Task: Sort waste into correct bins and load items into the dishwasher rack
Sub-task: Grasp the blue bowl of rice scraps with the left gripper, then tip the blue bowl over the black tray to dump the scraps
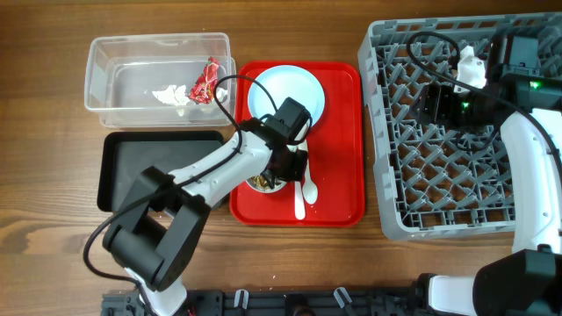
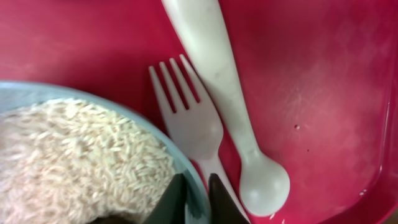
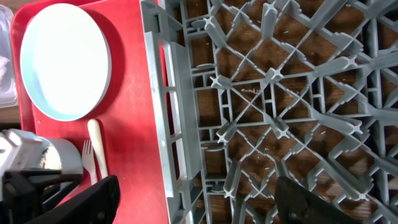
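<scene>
My left gripper (image 1: 285, 167) (image 2: 198, 186) is shut on the rim of the white-blue bowl (image 1: 262, 183) (image 2: 37, 88), which holds crumbly food scraps (image 2: 74, 155) and sits on the red serving tray (image 1: 338, 175). The white fork (image 2: 193, 124) and spoon (image 2: 211, 56) lie beside the bowl. The pale blue plate (image 1: 285, 92) (image 3: 65, 59) sits at the tray's far end. The red wrapper (image 1: 205, 81) and white napkin (image 1: 171, 94) lie in the clear tub (image 1: 158, 39). My right gripper (image 1: 435, 101) (image 3: 199, 196) is open and empty over the grey rack (image 1: 439, 175) (image 3: 267, 81). The mint-green bowl and yellow cup are out of view.
The shallow black tray (image 1: 132, 167) lies in front of the clear tub, left of the red tray. My left arm crosses its right end. The rack fills the right side of the table, its left wall close to the red tray's right edge.
</scene>
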{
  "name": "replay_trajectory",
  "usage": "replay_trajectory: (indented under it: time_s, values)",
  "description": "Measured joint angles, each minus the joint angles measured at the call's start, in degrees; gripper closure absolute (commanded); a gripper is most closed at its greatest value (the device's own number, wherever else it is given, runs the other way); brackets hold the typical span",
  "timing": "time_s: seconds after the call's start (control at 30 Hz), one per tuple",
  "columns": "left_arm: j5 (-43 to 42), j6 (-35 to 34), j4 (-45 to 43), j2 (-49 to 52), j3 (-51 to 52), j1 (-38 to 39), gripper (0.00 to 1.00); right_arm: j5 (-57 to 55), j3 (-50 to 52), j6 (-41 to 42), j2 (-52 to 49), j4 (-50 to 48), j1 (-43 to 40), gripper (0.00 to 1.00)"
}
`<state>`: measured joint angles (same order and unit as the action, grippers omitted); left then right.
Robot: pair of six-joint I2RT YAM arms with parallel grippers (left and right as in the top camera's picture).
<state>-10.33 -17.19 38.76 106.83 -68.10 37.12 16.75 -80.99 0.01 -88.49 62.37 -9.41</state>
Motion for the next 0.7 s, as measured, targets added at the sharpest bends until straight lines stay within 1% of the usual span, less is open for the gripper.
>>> replay_trajectory:
  time_s: [0.17,0.3,0.4,0.5,0.57,0.67,0.7]
  values:
    - [1.4,0.0,1.7,-4.2,-0.1,0.0,0.96,0.0,0.0,0.0,0.0,0.1,0.0,0.20]
    - [2.0,0.0,5.1,-11.3,-0.1,-0.1,0.96,0.0,0.0,0.0,0.0,0.2,0.0,0.19]
    - [2.3,0.0,7.3,-17.0,-0.1,-2.0,0.96,0.0,0.0,0.0,0.0,0.2,0.0,0.19]
    - [1.8,0.0,10.1,-21.5,-0.1,-8.3,0.96,0.0,0.0,0.0,0.0,0.2,0.0,0.19]
    - [0.1,0.2,11.4,-22.2,-0.1,-12.9,0.96,0.0,0.0,0.0,0.0,0.2,0.0,0.19]
    - [-6.8,2.9,12.7,-22.2,0.3,-21.6,0.96,0.0,0.0,0.0,0.0,0.2,0.0,0.20]
    - [-10.5,4.2,12.6,-22.2,0.9,-26.0,0.96,0.0,0.0,0.0,0.0,0.2,0.0,0.19]
